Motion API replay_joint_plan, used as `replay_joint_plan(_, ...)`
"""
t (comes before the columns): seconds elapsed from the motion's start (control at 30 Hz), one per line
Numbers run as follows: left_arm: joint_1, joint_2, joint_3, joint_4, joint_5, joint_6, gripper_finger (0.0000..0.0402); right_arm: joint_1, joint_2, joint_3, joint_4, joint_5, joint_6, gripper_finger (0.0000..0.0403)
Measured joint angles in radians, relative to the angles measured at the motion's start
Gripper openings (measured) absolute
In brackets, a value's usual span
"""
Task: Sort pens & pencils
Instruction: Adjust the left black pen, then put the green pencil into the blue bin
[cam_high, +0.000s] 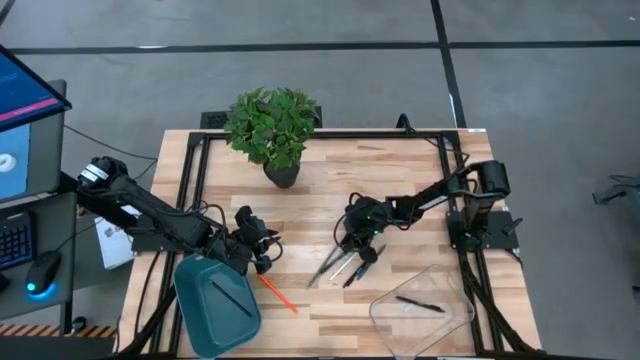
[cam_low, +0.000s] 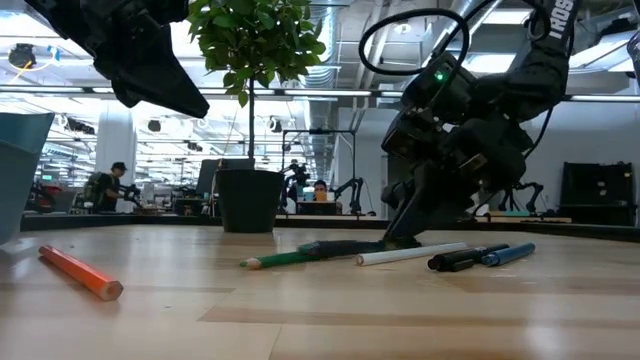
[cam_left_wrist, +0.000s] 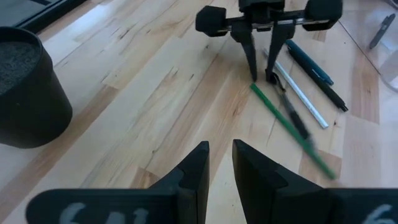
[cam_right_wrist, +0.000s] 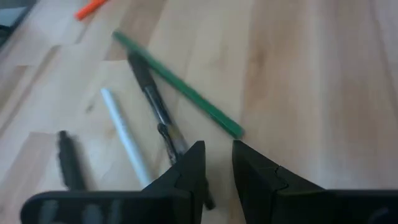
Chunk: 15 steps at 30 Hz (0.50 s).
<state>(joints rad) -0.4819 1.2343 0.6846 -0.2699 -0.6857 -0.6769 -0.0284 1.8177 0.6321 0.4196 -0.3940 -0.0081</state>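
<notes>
Several pens and pencils lie side by side on the wood under my right gripper (cam_high: 352, 238): a green pencil (cam_left_wrist: 280, 118), a dark pen (cam_right_wrist: 152, 93), a whitish pencil (cam_left_wrist: 305, 99), a blue pen (cam_left_wrist: 311, 62) and a black pen (cam_right_wrist: 68, 158). The right gripper (cam_left_wrist: 263, 78) points down with a narrow gap, its tips at the far ends of the green pencil and the dark pen. An orange pencil (cam_high: 278, 293) lies alone beside the teal tray (cam_high: 200, 320), which holds one black pen (cam_high: 230, 298). My left gripper (cam_high: 258, 245) hovers by the tray's far corner, narrowly open and empty. My right gripper comes from above, pointing down, with its fingertips (cam_left_wrist: 272, 78) at the table on the dark pen's far end (cam_left_wrist: 277, 87), next to the green pencil's end (cam_left_wrist: 255, 87). The pen lies flat on the table. Whether the pen is pinched between the fingers, I cannot tell.
A clear tray (cam_high: 450, 320) at the near right holds one black pen (cam_high: 418, 303). A potted plant (cam_high: 272, 125) stands at the far middle of the table, its dark pot (cam_left_wrist: 25, 93) close to the left arm. Bare wood lies between the two grippers.
</notes>
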Motion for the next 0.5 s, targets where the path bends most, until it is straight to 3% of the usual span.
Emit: replay_joint_plan(0.5,0.000,0.000,0.000,-0.003,0.045,0.045,0.0063,0.000,0.003,0.027,0.052,-0.028,0.114,0.0103)
